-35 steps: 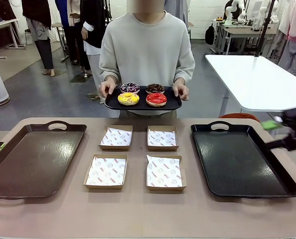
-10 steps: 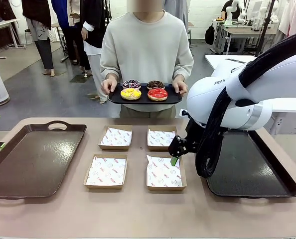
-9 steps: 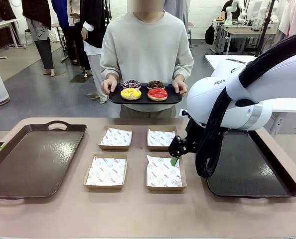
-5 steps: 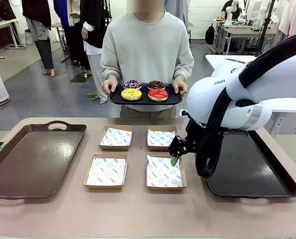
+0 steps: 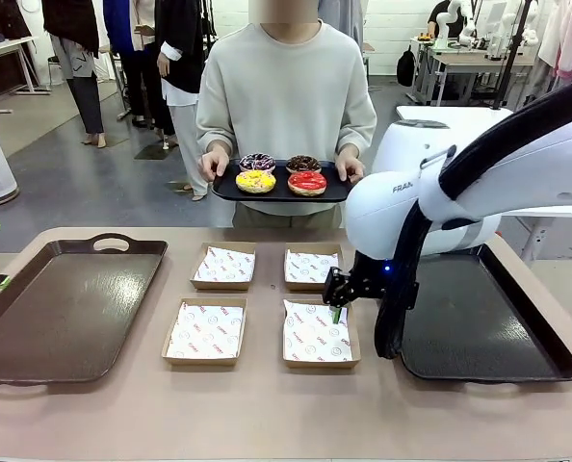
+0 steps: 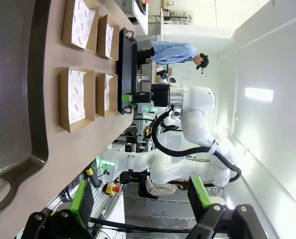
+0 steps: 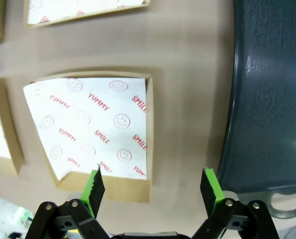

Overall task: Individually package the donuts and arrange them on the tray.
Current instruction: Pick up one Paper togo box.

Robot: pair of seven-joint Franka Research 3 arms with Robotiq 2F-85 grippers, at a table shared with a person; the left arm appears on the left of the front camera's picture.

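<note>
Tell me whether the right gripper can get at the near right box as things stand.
Probably yes: the right gripper hangs open just above the near right box, at its edge, with nothing between them.

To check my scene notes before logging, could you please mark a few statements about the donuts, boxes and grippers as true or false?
1. All four donuts sit on the person's tray. True.
2. One box holds a donut. False: the four boxes hold only paper.
3. The right gripper is shut on a box. False: it is open, above the near right box.
4. The left gripper is open. True.
5. The brown tray lies at the robot's left. True.
</note>
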